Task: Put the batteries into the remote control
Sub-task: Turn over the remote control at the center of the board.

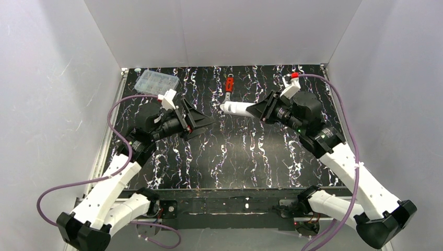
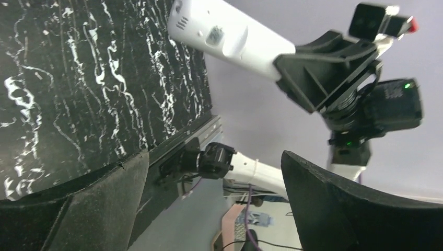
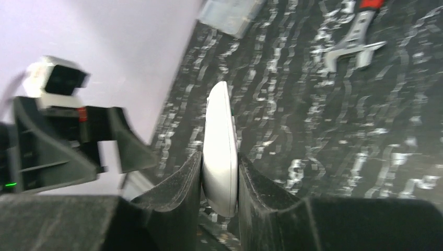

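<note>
The white remote control (image 1: 237,109) hangs in the air above the middle of the dark table, held edge-on by one end. My right gripper (image 1: 259,111) is shut on that end; in the right wrist view both pads press the remote control (image 3: 220,136) at the right gripper (image 3: 220,159). The left wrist view shows the remote control (image 2: 230,36) sticking out of the right gripper (image 2: 308,73). My left gripper (image 1: 201,121) is to the remote's left, apart from it. Its jaws are wide open and nothing is between them at the left gripper (image 2: 213,157). The batteries are out of view.
A red-handled wrench (image 1: 228,86) lies on the table behind the remote, also visible as the wrench (image 3: 355,42) in the right wrist view. A clear plastic compartment box (image 1: 155,81) sits at the back left corner. White walls enclose the table on three sides.
</note>
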`<state>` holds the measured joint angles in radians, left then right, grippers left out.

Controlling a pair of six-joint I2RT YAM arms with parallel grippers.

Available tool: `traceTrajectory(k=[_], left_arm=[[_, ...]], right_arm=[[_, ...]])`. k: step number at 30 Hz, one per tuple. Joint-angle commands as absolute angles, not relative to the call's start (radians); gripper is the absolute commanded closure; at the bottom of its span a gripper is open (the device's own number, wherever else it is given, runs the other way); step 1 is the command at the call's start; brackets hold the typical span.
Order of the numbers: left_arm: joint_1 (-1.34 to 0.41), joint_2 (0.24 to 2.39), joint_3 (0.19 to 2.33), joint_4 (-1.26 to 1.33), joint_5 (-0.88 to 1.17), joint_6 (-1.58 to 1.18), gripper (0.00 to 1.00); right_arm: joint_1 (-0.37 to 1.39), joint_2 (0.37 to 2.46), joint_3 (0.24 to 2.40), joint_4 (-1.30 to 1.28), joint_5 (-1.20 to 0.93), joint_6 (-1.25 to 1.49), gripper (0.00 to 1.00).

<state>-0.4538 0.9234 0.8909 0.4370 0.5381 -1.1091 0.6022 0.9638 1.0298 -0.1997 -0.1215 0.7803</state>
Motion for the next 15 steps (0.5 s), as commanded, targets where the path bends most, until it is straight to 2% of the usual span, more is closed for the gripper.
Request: traceTrajectory(k=[1,6,15], left_arm=[[-0.457,0.871,0.952,0.263,0.543,-0.974,0.02],[-0.457,0.881,0.967,0.245,0.552,-0.958,0.02],[-0.456,0.869,0.994,0.168,0.558,-0.912,0.02]], right_arm=[[0.598,1.048,1.169,-0.467,0.020,0.473,0.99],[0.604,1.240,1.292,-0.670,0.127,0.390,0.99],[0.712,1.498,1.454,-0.845,0.578,0.200,0.99]])
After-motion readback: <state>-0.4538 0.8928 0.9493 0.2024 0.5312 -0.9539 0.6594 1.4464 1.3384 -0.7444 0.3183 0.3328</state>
